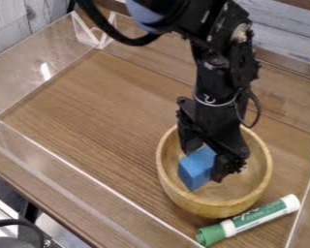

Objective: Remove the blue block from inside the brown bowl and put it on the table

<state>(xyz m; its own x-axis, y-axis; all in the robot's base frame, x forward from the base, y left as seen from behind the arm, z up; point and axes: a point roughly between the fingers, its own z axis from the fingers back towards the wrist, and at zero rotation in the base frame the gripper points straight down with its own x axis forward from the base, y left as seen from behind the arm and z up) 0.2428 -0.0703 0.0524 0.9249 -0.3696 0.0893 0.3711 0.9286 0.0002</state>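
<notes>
The blue block (197, 170) sits inside the brown bowl (186, 198), toward its left side. My gripper (205, 161) points straight down into the bowl, open, with its black fingers standing on either side of the block's upper part. Whether the pads touch the block cannot be made out. The block's top and right side are partly hidden by the fingers. The bowl rests on the table (100, 102) at the near right.
A green-and-white marker (248, 222) lies on the tabletop just in front of the bowl, at the right. Low clear plastic walls (42, 160) border the table on all sides. Bare wood stretches to the left of the bowl.
</notes>
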